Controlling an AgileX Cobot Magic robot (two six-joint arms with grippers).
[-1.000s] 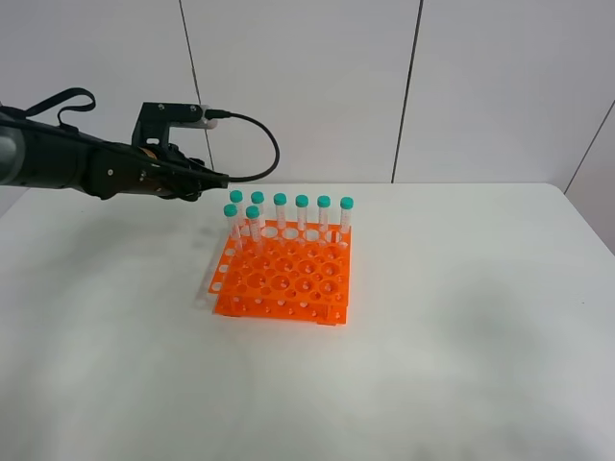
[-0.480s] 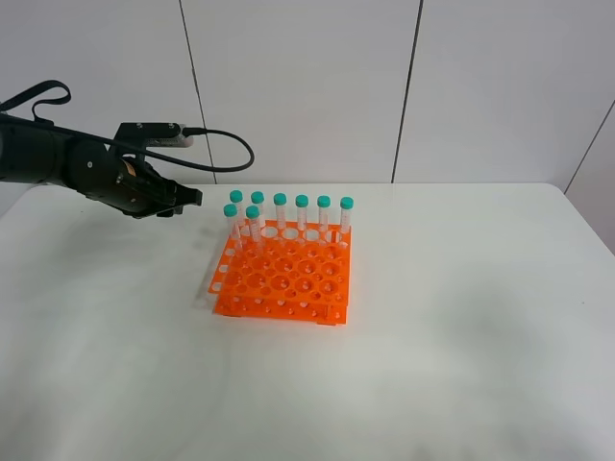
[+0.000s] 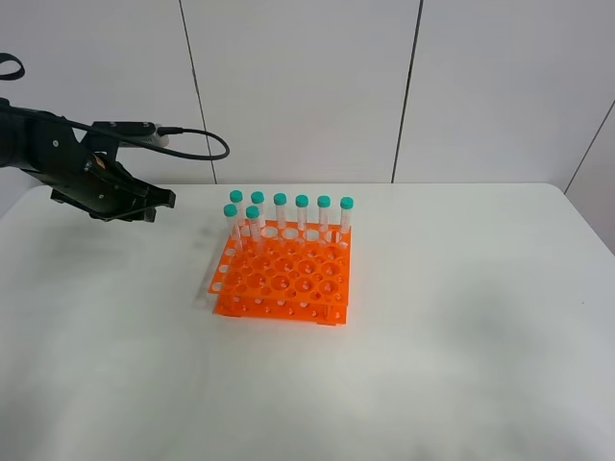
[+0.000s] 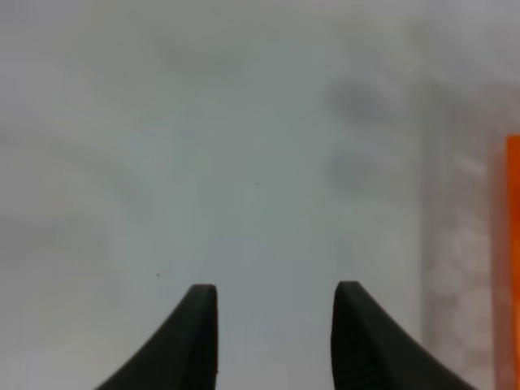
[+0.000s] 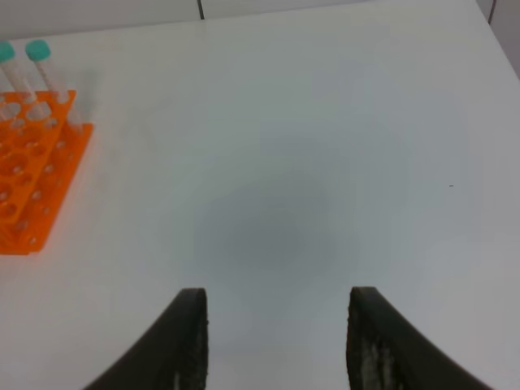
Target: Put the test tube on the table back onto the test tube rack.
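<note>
Even, bright, diffuse lighting, soft shadows cast on the table [image 3: 461, 317], left wrist view blurred and hazy, the test tube rack [image 4: 512, 260] rendered out of focus

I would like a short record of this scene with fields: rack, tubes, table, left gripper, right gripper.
rack: orange test tube rack, standing near the middle of the table
tubes: eight green-capped tubes upright in the rack, six in the back row, two in the next row at the left end
table: white table; no loose tube visible on it
left gripper: left gripper in the air left of the rack, open, holding nothing
right gripper: right gripper seen only in its wrist view, open, above bare table
</note>
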